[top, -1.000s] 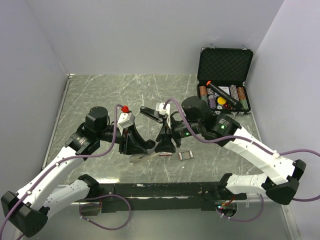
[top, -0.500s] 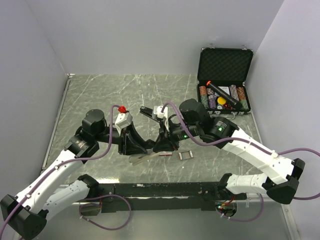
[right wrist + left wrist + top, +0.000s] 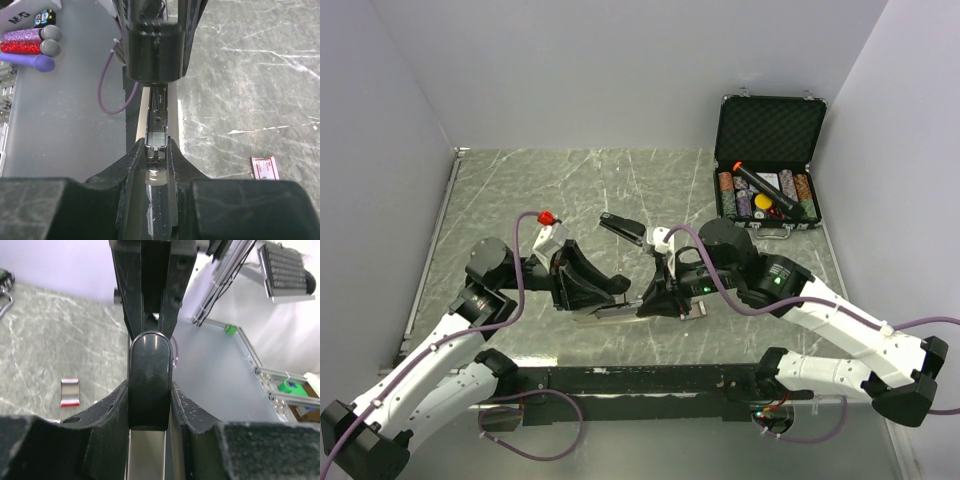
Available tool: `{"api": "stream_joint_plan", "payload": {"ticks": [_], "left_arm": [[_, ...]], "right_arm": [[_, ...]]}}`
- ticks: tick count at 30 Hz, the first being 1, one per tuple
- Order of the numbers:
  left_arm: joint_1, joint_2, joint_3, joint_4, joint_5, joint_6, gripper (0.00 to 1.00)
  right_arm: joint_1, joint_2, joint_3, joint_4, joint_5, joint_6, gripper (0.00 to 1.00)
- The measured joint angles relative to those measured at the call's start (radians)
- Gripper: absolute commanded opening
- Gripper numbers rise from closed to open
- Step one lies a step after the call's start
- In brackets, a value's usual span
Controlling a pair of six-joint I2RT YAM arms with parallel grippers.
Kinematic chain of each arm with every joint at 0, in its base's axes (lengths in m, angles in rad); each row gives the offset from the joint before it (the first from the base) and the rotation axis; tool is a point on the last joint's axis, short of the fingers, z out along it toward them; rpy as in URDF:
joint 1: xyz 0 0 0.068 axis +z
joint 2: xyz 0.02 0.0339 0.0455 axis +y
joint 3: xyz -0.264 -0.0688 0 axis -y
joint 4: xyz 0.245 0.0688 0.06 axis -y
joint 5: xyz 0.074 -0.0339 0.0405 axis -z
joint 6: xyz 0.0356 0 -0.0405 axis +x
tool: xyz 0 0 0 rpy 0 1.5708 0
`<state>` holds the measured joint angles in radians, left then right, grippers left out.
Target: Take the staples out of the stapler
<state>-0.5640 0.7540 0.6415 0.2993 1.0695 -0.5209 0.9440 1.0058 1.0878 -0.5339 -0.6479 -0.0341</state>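
The black stapler is held hinged open in the air over the table's middle. Its upper arm (image 3: 622, 228) is tipped up and back, and its silver rail (image 3: 618, 311) is held flat. My left gripper (image 3: 595, 292) is shut on the stapler's rounded black end (image 3: 150, 365), which fills the gap between the fingers (image 3: 192, 412). From the other side, my right gripper (image 3: 159, 147) is shut on the sides of the rail (image 3: 160, 105). A short silvery block (image 3: 159, 136), apparently the staples, sits in the rail's channel right at those fingertips.
A small red-and-white flat box (image 3: 265, 168) lies on the marble just right of the stapler, also in the left wrist view (image 3: 70, 392). An open black case (image 3: 770, 130) with chips and a black orange-tipped tube (image 3: 760, 185) stands at the back right.
My right gripper has come down and closed on the rail. It has also moved slightly toward the near edge, while my left gripper has risen a little. The left grip on the stapler is unchanged.
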Motion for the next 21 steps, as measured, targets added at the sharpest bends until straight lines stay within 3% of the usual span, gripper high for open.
{"api": "stream_joint_plan", "payload": {"ticks": [9, 21], "left_arm": [[0.000, 0.018, -0.015, 0.107, -0.001, -0.060, 0.01], [-0.011, 0.017, -0.016, 0.091, -0.005, -0.032, 0.01]], "right_arm": [[0.003, 0.009, 0.008, 0.018, 0.000, 0.019, 0.31], [0.007, 0.024, 0.072, -0.033, 0.055, 0.026, 0.53]]}}
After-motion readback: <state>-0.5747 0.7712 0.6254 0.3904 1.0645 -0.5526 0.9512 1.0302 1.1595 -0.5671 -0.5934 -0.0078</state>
